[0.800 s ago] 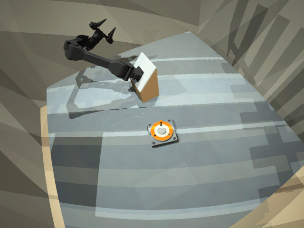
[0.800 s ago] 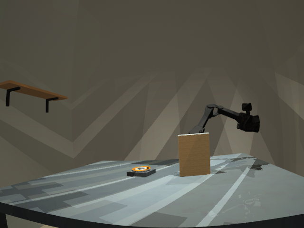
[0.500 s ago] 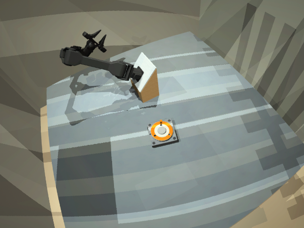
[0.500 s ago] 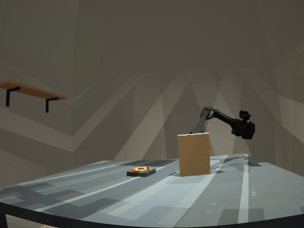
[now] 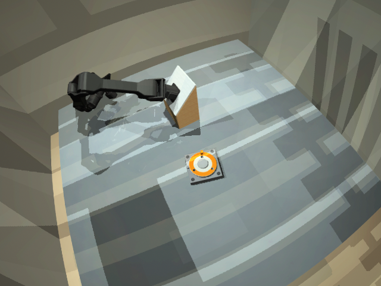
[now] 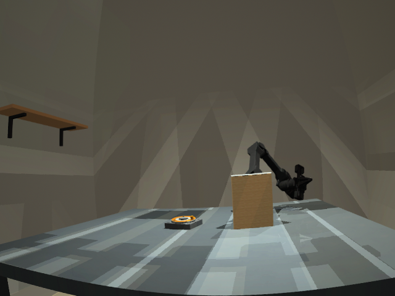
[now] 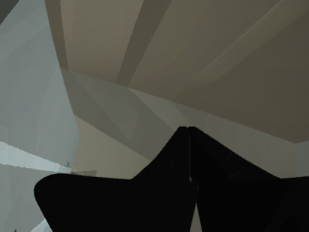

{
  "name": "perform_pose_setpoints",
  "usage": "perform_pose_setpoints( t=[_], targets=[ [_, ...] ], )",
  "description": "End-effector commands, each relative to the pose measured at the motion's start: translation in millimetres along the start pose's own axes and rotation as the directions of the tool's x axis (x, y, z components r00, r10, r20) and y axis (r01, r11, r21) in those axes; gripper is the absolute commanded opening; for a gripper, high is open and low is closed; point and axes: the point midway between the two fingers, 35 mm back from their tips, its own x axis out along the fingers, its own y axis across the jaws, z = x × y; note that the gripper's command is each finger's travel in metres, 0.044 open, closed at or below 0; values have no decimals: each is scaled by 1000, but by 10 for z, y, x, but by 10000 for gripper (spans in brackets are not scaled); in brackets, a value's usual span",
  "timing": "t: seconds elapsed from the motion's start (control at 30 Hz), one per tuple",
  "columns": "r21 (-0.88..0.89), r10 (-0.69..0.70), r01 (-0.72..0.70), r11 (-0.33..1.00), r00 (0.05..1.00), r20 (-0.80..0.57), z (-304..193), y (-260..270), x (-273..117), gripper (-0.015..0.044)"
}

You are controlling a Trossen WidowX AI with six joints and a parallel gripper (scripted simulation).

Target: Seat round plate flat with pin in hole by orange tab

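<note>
The round orange plate (image 5: 203,174) (image 6: 174,220) with a white inner ring sits around the grey post (image 5: 202,163) on the square grey base (image 5: 219,174) (image 6: 178,226). Its orange tab (image 5: 201,151) (image 6: 192,217) points toward the base's back edge in the top view, with a dark hole (image 5: 202,156) beside it. The plate stands slightly above the base; its exact tilt is too small to tell. The pin cannot be made out. My gripper (image 6: 311,179) (image 7: 185,134) is shut and empty, in the air far from the plate, beyond the wooden block.
A tall wooden block (image 5: 188,109) (image 6: 252,202) with a white sloping top (image 5: 182,87) stands between my gripper and the base, close beside my arm (image 5: 119,86) (image 6: 271,160). A wall shelf (image 6: 44,118) hangs at the left in the exterior view.
</note>
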Motion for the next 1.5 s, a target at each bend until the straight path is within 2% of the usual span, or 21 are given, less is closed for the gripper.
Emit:
perform_pose_setpoints(
  t=[0.0,0.23,0.33,0.5,0.6,0.77,0.87,1.03,1.1,1.17,1.3,1.37,1.47],
  targets=[
    [-8,45,-44,999,991,123,78,122,-410,0],
    [-78,175,-157,984,898,403,69,343,-1404,0],
    [-104,215,-188,977,863,457,16,382,-1617,0],
    [-189,322,-262,946,721,614,-259,472,-2312,0],
    [-220,354,-279,935,671,651,-371,493,-2500,0],
    [-331,462,-334,882,482,744,-808,503,-3077,0],
    [-392,492,-302,869,446,748,-916,557,-3154,0],
    [-539,608,-295,789,250,753,-1477,656,-3622,0],
    [-553,627,-313,772,229,745,-1546,662,-3649,0],
    [-600,674,-340,724,169,719,-1759,701,-3738,0],
    [-726,757,-252,640,44,652,-2387,887,-3978,0],
    [-745,767,-219,630,29,641,-2496,915,-3996,0],
    [-807,809,-89,583,-25,587,-2982,1070,-4025,0]
  ],
)
